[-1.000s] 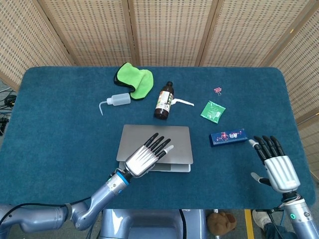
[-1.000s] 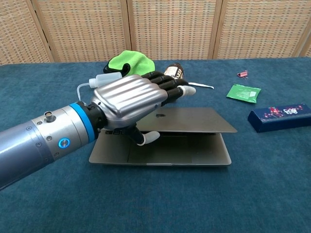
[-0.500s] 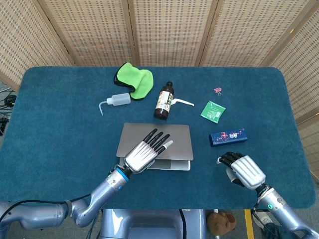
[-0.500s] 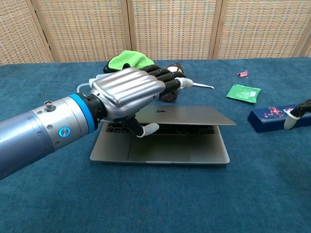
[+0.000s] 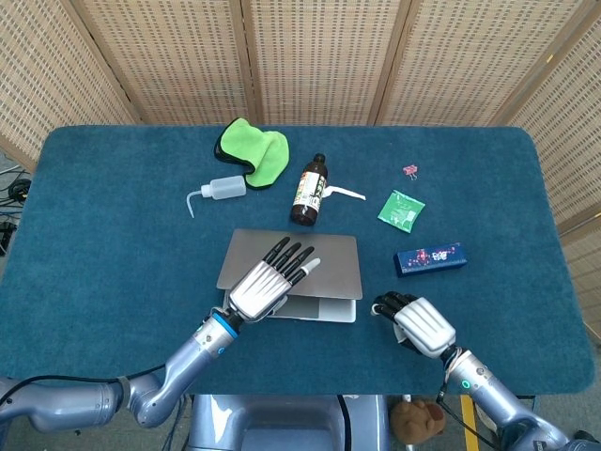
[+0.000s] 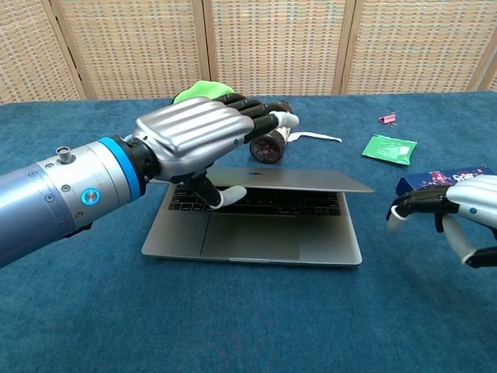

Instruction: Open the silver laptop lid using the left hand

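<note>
Silver laptop (image 5: pixel 324 272) sits near the front middle of the blue table (image 5: pixel 113 244), lid (image 6: pixel 311 180) partly raised; from the chest view I see the keyboard under it. My left hand (image 5: pixel 266 282) has the lid's front-left part: fingers flat across the top, thumb tucked under the edge, so it grips the lid. My right hand (image 5: pixel 419 324) is just off the laptop's right front corner, fingers curled downward, holding nothing; from the chest view it hangs beside the base, apart from it.

Behind the laptop: brown bottle (image 5: pixel 308 191) lying on its side, a white strip (image 5: pixel 346 193) next to it. Further left, a squeeze bottle (image 5: pixel 218 191) and a green cloth (image 5: pixel 258 150). To the right: green packet (image 5: pixel 401 209), dark blue box (image 5: pixel 428 258), small pink clip (image 5: pixel 410 170).
</note>
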### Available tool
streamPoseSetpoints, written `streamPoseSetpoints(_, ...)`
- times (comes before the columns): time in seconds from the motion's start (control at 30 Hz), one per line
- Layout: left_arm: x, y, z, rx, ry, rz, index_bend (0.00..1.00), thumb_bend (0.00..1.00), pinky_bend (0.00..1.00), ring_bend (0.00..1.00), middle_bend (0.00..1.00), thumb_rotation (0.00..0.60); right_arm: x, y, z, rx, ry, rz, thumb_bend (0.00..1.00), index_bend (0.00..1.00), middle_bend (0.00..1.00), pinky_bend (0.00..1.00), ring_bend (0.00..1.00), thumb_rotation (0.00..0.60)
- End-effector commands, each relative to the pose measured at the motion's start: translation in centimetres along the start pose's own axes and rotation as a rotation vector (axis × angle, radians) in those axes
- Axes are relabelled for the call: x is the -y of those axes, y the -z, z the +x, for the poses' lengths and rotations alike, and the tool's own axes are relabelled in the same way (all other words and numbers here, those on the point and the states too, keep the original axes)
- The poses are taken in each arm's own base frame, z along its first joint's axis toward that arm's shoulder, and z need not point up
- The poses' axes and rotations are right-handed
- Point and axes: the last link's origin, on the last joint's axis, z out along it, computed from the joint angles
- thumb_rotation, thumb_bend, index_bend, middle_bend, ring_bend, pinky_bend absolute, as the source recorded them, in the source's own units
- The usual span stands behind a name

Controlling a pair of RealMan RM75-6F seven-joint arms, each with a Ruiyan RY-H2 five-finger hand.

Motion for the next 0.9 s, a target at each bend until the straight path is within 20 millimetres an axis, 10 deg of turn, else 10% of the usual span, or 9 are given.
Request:
streamPoseSetpoints(0.03,0.2,0.0,-0.1,0.004,0.004,0.005,0.00,0.41,0.00,0.00,0.00,0.600,0.9,-0.8,-0.7,0.028,0.009,0.005,1.00,0.24,0.20,0.39,0.17,0.600)
streamPoseSetpoints(0.9,1.0,-0.1,0.0,0.010,0.068,0.026,0.00,0.40,0.00,0.00,0.00,0.600,5.3,-4.2,-3.3,0.124,0.033,-0.009,1.00,0.17,0.16,0.39,0.14,0.600)
